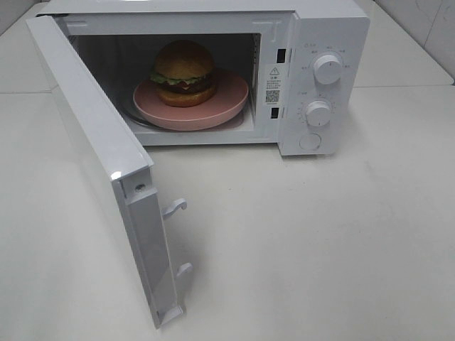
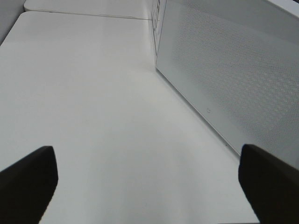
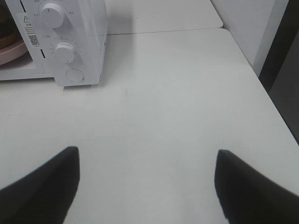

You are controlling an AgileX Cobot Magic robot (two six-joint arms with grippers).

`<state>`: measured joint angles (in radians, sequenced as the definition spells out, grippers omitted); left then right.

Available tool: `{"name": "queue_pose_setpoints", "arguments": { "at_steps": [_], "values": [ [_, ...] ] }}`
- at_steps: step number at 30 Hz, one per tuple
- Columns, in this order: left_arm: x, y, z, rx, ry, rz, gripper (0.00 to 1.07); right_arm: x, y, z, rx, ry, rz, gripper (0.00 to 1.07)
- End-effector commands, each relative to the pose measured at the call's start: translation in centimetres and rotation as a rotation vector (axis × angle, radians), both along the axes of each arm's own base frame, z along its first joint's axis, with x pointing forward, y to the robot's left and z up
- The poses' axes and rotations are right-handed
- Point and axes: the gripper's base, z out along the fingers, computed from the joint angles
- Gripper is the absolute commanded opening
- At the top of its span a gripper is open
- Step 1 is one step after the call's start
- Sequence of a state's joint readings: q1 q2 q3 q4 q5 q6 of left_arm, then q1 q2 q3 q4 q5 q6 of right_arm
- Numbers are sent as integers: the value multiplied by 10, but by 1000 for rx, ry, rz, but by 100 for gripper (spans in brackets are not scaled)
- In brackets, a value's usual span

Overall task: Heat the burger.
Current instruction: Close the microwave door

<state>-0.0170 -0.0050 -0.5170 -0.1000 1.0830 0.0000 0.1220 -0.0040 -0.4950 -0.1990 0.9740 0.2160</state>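
At eleven o'clock in the high view, the burger [image 1: 183,72] sits on a pink plate [image 1: 231,101] inside the white microwave [image 1: 330,28], its door [image 1: 89,128] swung open toward seven o'clock, probably awaiting closing, while left pincer [image 2: 147,177] and right pincer [image 3: 147,170] hover released, empty, above the bench [image 1: 320,241].

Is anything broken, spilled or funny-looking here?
Nothing looks broken or spilled. The burger sits upright on the pink plate inside the microwave. The only thing that stands out is the microwave door, swung wide open, so heating probably cannot begin yet.
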Motion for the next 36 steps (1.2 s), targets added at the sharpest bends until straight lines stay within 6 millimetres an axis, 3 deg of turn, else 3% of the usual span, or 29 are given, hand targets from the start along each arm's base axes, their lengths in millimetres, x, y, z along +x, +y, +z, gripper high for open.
{"name": "queue_pose_setpoints", "arguments": {
  "at_steps": [1, 31, 36],
  "values": [
    [0, 0, 1, -2, -19, 0, 98, -4, -1, 0, 11, -33, -10, 76],
    [0, 0, 1, -3, -21, 5, 98, -4, -1, 0, 11, -33, -10, 76],
    [-2, 0, 17, -10, -127, 4, 98, -4, -1, 0, 11, -33, -10, 76]
  ]
}}
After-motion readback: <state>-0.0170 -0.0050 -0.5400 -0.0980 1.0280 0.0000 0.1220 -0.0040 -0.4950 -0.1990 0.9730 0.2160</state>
